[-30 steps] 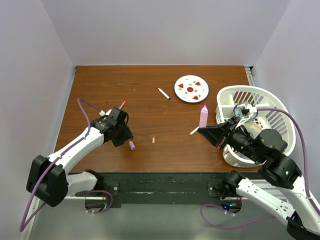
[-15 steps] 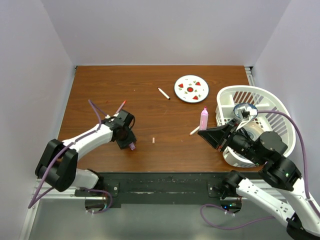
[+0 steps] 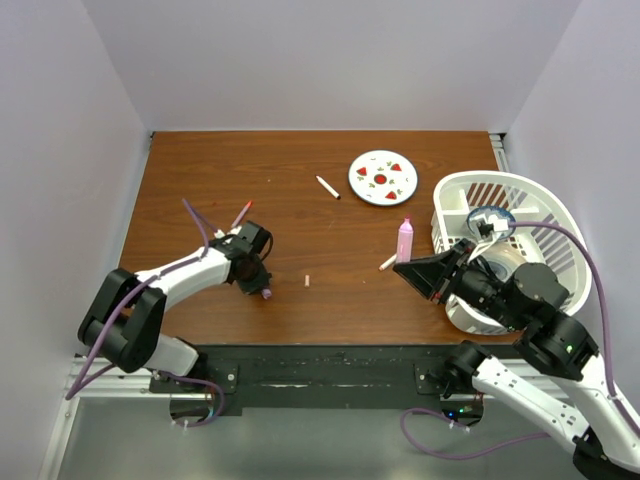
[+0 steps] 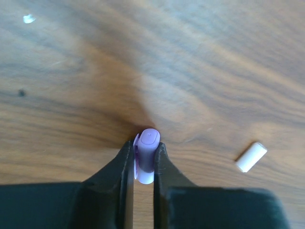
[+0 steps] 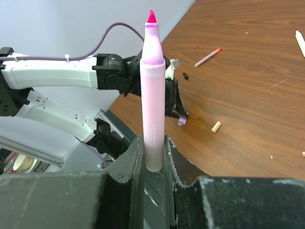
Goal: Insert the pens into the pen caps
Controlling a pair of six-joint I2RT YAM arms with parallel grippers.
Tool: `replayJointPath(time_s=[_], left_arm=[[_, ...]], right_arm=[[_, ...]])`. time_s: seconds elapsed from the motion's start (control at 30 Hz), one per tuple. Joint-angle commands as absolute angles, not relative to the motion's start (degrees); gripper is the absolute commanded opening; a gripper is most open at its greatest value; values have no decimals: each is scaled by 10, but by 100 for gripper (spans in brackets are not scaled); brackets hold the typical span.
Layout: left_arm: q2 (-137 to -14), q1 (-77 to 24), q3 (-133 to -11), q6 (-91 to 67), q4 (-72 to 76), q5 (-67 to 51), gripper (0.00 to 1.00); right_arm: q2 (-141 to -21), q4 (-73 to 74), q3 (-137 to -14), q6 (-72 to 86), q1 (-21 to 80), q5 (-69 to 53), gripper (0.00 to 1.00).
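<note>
Pinching a short lilac cap between its two fingers, the left tool sat low over the brown bench, its jaws nearly together and pressed against the cap's two sides. The cap's rounded closed end poked out past the fingertips, and the cap seemed to rest on the wood, towards the near left of the bench. A tiny whitish cap lay loose on the bench just to the right of it, apart from the fingers. The right tool was clamped on the lower end of a thick pink marker. Its jaws were narrowed to the barrel's width, and the marker stood upright in the wrist view with its bare pink tip uppermost. From above, this marker was held off the bench at the right, just beside a white basket. A thin white stick lay on the wood close by the right tool. A thin red-tipped pen lay slantwise just beyond the left tool. Another white pen lay farther back, near a round white plate with red marks. Whether the lilac cap's open end faced the tool could not be told.
</note>
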State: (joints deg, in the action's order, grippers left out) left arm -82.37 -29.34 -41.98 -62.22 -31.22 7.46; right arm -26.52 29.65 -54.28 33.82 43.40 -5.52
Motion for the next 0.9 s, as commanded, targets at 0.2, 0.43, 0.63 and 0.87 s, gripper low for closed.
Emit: replayJointPath(time_s=[0.2,0.43,0.63,0.87], left_arm=[[-687,-296,-377,-567,-124,-65,0],[-530,-301,-329,-618,153,-168,0],[-504,-301,-328,-675,297,-201,0],[-487,-303,-338,-685,323,-208,0]], right_arm=[[-302,68,-375,474,435,-195,0],[-402,-155,-284,537,457,-258,0],[-468,-226,-299,498,516,-233,0],[-499,-246,-319,479,533,-195,0]])
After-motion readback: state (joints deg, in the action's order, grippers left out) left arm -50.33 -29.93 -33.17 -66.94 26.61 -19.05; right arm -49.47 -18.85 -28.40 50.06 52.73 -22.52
